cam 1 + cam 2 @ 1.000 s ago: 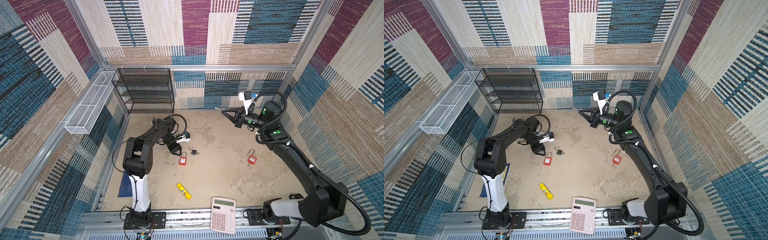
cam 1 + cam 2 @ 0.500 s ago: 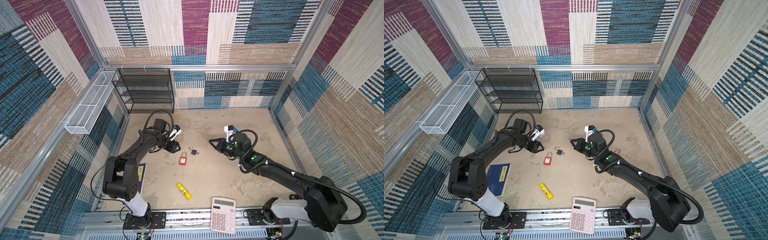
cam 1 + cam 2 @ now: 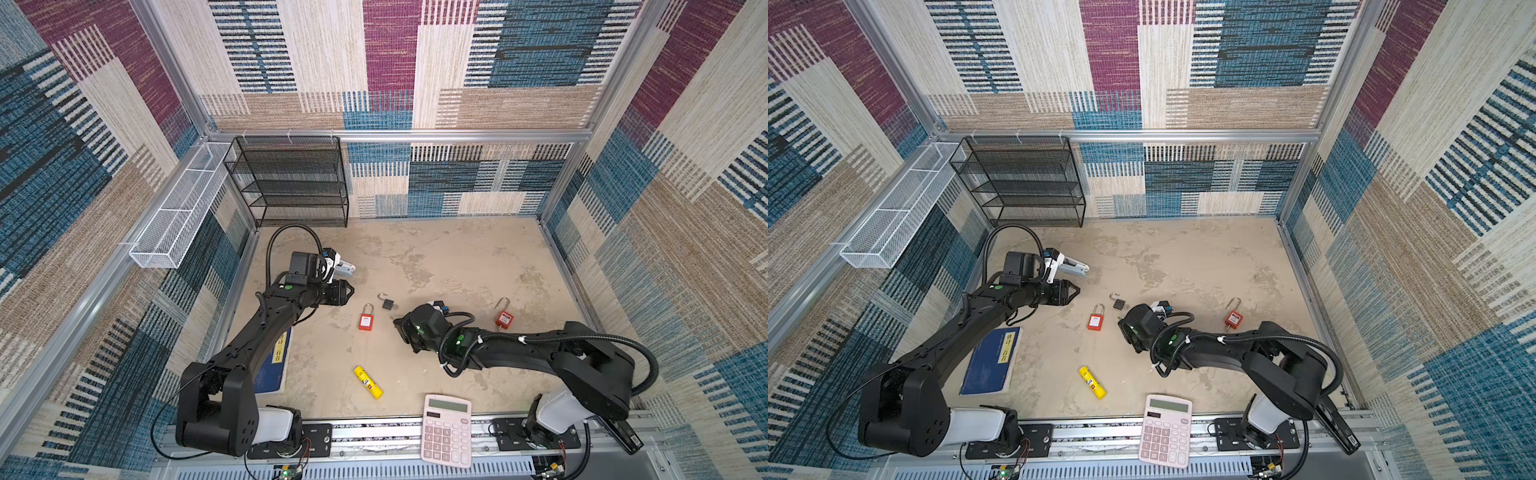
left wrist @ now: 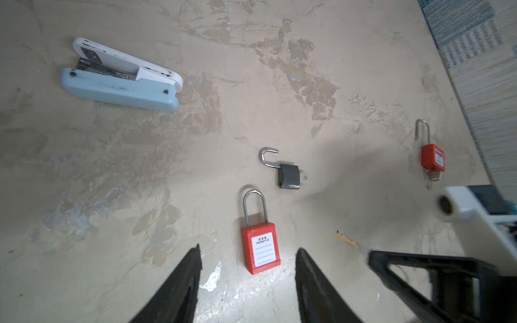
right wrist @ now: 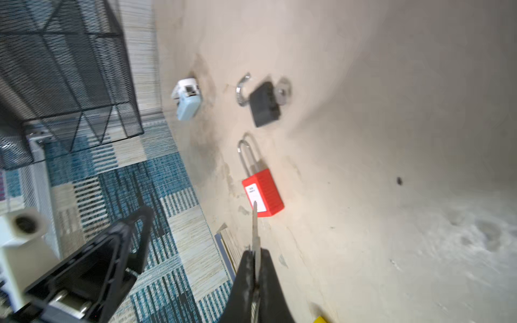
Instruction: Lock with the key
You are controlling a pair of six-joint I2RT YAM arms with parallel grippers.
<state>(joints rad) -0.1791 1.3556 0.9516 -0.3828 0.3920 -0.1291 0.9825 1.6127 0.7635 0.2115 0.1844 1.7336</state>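
**Key pinched, padlock in sight**

Right gripper point(image 5: 256, 251) is clamped tight on the key point(image 5: 255, 223), blade pointing at the red padlock point(image 5: 263, 195). That padlock lies flat on the table point(image 3: 457, 257) between the two arms, just beside a grey padlock point(image 3: 387, 304). Left gripper point(image 3: 349, 291) hovers nearby, jaws apart, holding nothing.
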